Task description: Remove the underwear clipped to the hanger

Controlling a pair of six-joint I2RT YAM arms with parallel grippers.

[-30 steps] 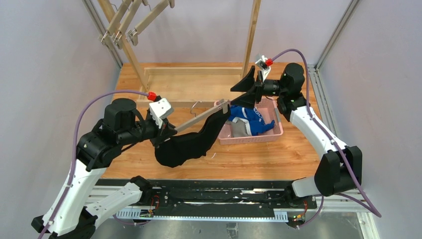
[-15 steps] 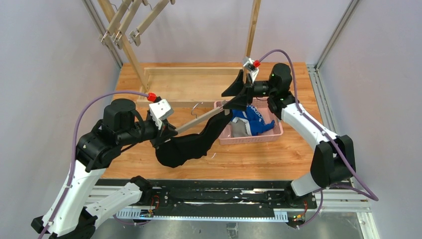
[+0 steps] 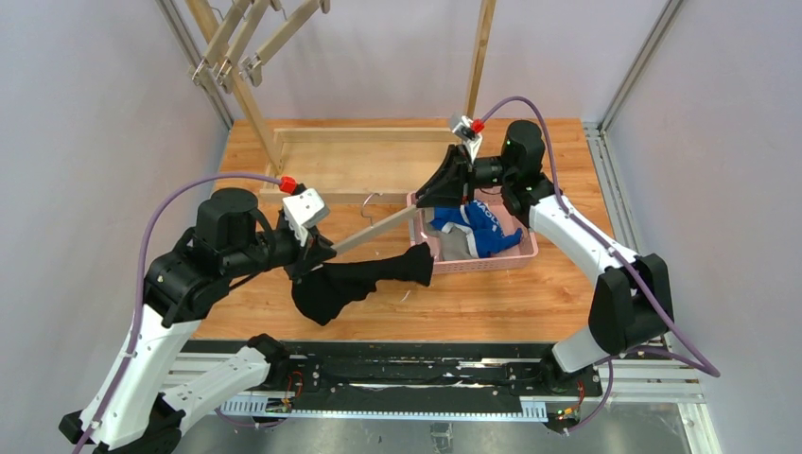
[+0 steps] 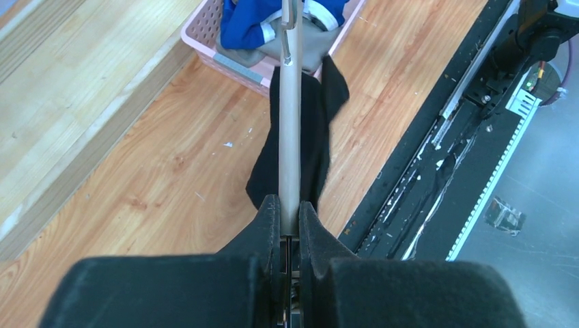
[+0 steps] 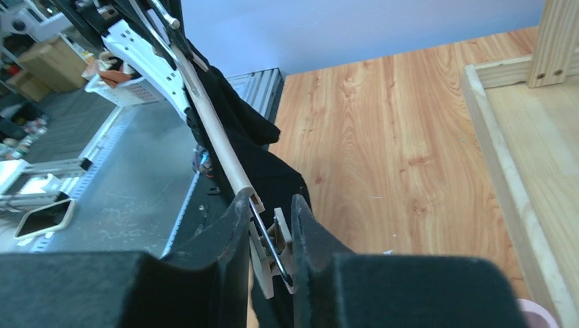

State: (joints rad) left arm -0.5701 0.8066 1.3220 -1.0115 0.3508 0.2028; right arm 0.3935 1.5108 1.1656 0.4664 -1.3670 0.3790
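My left gripper point(image 3: 317, 253) point(image 4: 290, 205) is shut on the left end of the hanger's pale bar point(image 3: 374, 230) point(image 4: 292, 137). My right gripper point(image 3: 423, 199) point(image 5: 272, 201) is partly open around the clip point(image 5: 281, 239) at the bar's right end. The black brief point(image 3: 359, 279) point(image 4: 317, 130) point(image 5: 273, 178) hangs from the bar near my left gripper. Its free right end hangs in the air beside the pink basket point(image 3: 525, 248) point(image 4: 205, 41). The blue brief point(image 3: 478, 227) point(image 4: 246, 20) and the grey brief point(image 3: 456, 246) point(image 4: 314, 58) lie in the basket.
A low wooden frame point(image 3: 369, 134) lies at the back of the table with an upright post point(image 3: 479, 57). Folding wooden rack arms point(image 3: 246, 47) hang at the upper left. A black rail point(image 3: 407, 369) runs along the near edge.
My right gripper moved left onto the hanger's right clip. The black brief's right end came off that clip and dropped through the air by the basket. My left gripper stayed put.
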